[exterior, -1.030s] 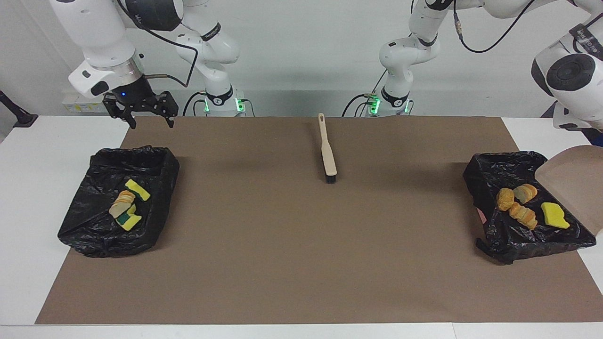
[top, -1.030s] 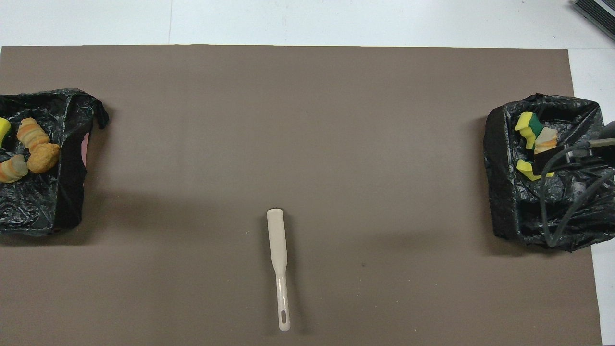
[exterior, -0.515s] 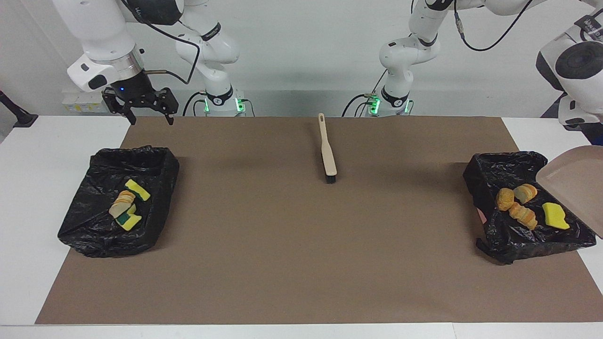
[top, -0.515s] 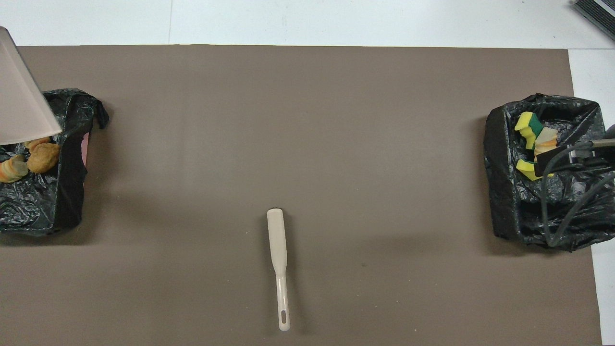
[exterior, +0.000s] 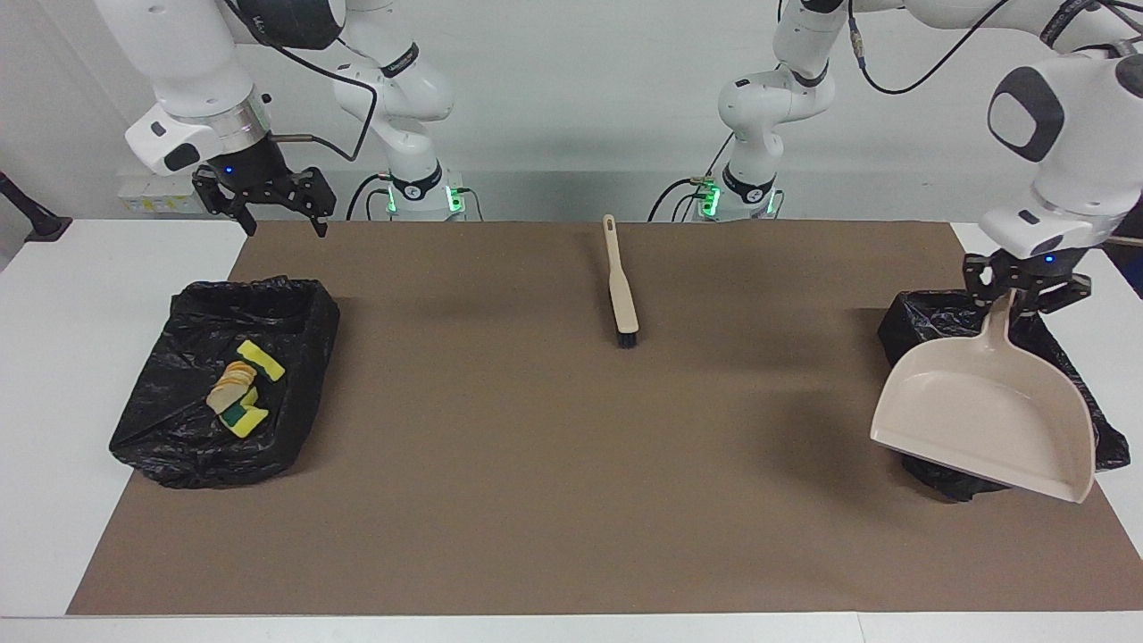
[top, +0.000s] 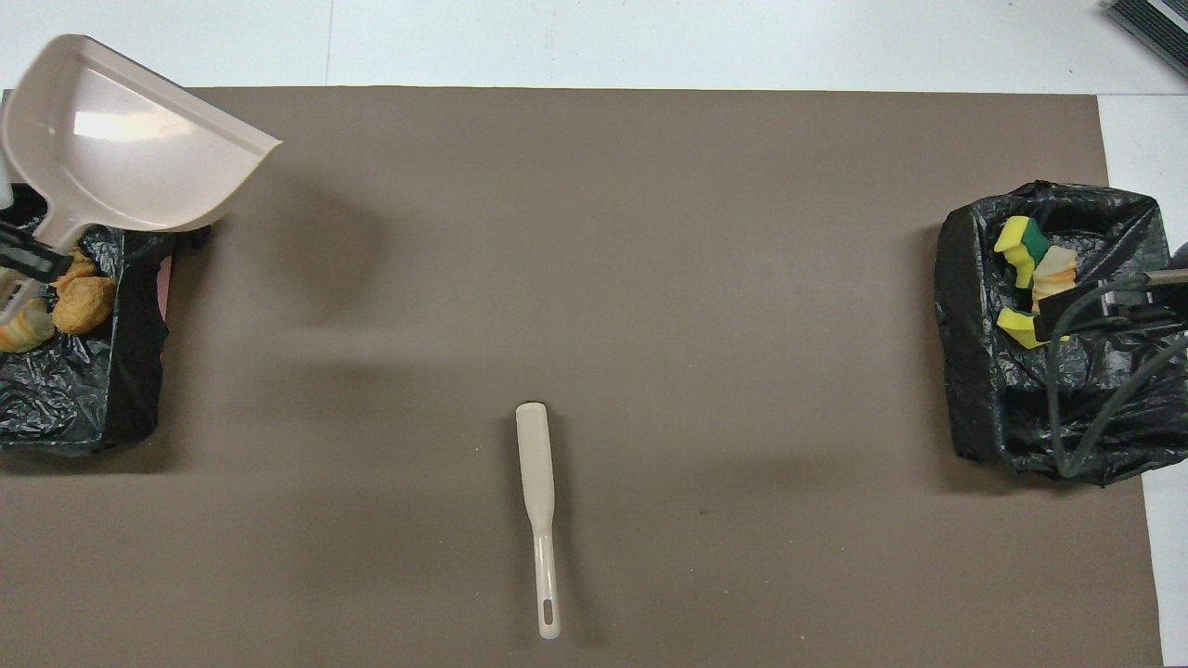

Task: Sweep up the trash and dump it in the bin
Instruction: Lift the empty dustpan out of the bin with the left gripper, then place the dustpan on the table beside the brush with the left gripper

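1. Holding the beige dustpan (exterior: 982,411) by its handle, the left end effector (exterior: 1024,293) has its fingers closed on it, up over the black bin (exterior: 911,326) at the left arm's end of the counter (exterior: 54,375).
2. Some trash, the golden rolls (top: 82,302), lies in that bin.
3. More trash, yellow sponge bits (exterior: 243,384), lies in the other black bin (exterior: 170,429) at the right arm's end.
4. The right end effector (exterior: 279,219) waits in the air with its fingers spread wide, holding nothing.
5. The brush (exterior: 620,284) lies flat on the brown mat (exterior: 571,500), between the two bins.
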`<state>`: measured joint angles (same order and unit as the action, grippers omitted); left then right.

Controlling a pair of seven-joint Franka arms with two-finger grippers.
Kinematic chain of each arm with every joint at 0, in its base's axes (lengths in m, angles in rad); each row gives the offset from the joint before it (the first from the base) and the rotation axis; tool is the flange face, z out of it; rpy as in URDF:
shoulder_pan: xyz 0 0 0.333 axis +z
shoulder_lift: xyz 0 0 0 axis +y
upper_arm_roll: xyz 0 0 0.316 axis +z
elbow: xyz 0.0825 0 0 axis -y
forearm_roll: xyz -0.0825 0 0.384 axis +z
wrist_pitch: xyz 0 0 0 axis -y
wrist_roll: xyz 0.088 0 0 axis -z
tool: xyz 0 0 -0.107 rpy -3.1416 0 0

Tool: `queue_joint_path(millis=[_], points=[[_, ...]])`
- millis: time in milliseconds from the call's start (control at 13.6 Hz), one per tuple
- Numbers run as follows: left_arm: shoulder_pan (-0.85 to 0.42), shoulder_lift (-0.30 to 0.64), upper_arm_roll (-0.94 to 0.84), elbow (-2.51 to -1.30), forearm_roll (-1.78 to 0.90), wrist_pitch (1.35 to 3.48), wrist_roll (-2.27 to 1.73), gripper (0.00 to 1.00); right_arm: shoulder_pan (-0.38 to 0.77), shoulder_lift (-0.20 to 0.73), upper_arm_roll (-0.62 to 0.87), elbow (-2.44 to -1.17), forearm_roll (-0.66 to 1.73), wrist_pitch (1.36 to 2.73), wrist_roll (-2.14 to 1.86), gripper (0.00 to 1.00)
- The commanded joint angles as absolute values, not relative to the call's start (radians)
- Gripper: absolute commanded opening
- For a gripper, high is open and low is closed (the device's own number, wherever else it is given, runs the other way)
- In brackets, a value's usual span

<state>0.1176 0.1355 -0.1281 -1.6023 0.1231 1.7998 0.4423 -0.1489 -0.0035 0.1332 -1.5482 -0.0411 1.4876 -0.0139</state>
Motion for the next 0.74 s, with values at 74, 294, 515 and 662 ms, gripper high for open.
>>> queue_joint_path(millis=[74,294,515,662], points=[[-0.081,0.101,-0.110,-1.707,0.038,1.877,0.156,0.00,-0.160,-0.028,0.141,-1.574,-0.043,1.479,-0.002,1.00],[-0.225,0.123,-0.110,-1.715,0.002,1.908,0.001,0.00,-0.160,-0.028,0.143,-1.574,-0.043,1.479,-0.002,1.00],[-0.391,0.239,-0.109,-1.713,-0.003,2.069,-0.294,0.00,-0.160,-0.028,0.141,-1.574,-0.043,1.479,-0.002,1.00],[-0.434,0.296,-0.112,-1.710,-0.006,2.120,-0.316,0.00,-0.160,-0.028,0.141,-1.574,-0.043,1.479,-0.002,1.00]])
